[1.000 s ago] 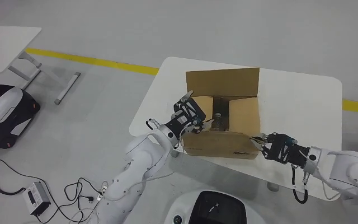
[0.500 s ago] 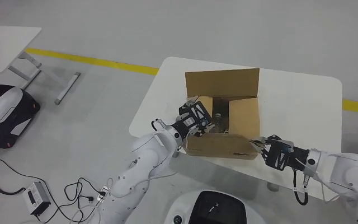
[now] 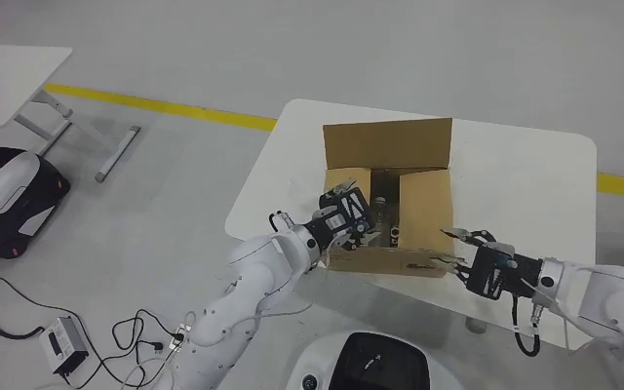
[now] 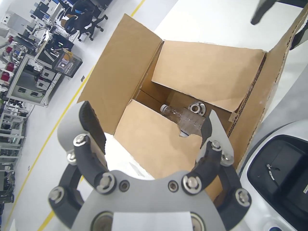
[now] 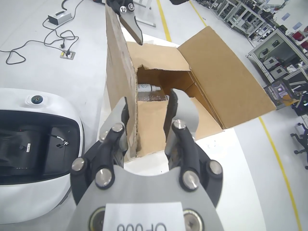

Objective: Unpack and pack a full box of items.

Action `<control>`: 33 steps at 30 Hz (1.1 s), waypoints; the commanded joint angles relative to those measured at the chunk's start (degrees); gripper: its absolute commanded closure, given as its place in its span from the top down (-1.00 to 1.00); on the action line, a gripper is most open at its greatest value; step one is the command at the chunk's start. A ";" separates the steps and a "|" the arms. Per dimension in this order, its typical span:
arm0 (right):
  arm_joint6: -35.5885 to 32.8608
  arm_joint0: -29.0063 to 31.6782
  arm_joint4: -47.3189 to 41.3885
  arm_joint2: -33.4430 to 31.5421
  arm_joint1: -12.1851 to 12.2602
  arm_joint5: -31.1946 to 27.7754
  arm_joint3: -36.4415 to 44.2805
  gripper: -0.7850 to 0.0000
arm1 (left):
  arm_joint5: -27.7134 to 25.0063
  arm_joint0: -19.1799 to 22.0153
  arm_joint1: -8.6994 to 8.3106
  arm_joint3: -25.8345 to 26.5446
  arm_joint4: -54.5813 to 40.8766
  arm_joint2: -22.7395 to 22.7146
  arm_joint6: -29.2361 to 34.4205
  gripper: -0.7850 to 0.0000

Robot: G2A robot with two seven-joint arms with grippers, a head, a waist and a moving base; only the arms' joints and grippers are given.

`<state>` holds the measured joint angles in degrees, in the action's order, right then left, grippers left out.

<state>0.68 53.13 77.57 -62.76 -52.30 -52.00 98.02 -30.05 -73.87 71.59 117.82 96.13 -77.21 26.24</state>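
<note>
Box flap (image 5: 118, 49) within spread right gripper (image 5: 150, 98)

A yellow line (image 3: 156, 105) crosses the grey floor (image 3: 195, 58). A white table (image 3: 526, 166) stands on it, another table (image 3: 24, 68) at the left. Cables (image 3: 136, 327) lie loose; chairs (image 4: 81, 20) and benches (image 4: 26, 82) stand beyond the line.

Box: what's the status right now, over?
Left gripper open over side flap. Right gripper open, straddling near flap. Box open, bottle inside, half hidden by side flap.
</note>
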 commanded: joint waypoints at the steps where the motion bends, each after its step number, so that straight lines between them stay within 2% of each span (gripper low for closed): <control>1: 1.15 0.20 -1.08 -1.10 0.10 0.06 -0.33 1.00 | -0.66 -0.17 -0.09 0.34 -0.41 -0.04 -0.11 1.00; 5: 4.85 1.56 -5.60 -4.77 0.41 1.01 -1.94 1.00 | -2.73 -0.93 -0.33 1.09 -1.68 -0.18 -0.31 1.00; 6: 5.59 2.00 -7.04 -5.62 0.47 1.16 -2.54 0.81 | -3.44 -1.23 -0.40 1.25 -2.13 -0.21 -0.25 1.00; 7: 5.75 2.36 -8.26 -6.30 0.53 1.25 -3.17 -0.83 | -4.42 -1.55 -0.50 1.31 -2.35 -0.22 0.01 1.00; 8: 5.96 2.58 -9.61 -6.89 0.54 1.61 -3.57 -1.00 | -5.46 -1.82 -0.60 1.42 -2.54 -0.23 0.18 1.00; 13: 5.54 2.89 -15.22 -6.89 0.31 0.50 -5.15 -1.00 | -7.70 -3.16 -0.99 2.35 -3.43 -0.55 -0.03 1.00; 21: -9.49 -1.38 -19.81 2.04 -0.96 -4.63 -5.59 -1.00 | -11.90 -4.66 -1.61 2.99 -5.15 -0.51 -0.02 1.00; 23: -10.45 -2.16 -21.55 4.12 -1.44 -5.25 -5.70 -1.00 | -12.34 -4.99 -1.76 3.04 -5.22 -0.55 -0.06 1.00; 26: -14.64 -3.67 -20.80 7.15 -1.84 -6.00 -6.40 -1.00 | -11.61 -5.28 -1.92 3.33 -5.23 -0.91 -0.50 1.00; 33: -17.00 -6.10 -21.52 12.08 -1.84 -6.00 -7.43 -1.00 | -7.05 -5.09 -2.15 3.22 -5.59 -3.14 -2.37 1.00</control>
<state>-16.01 47.34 56.14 -51.29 -54.19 -58.00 90.78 -38.13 -79.07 69.45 121.17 90.60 -80.02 24.45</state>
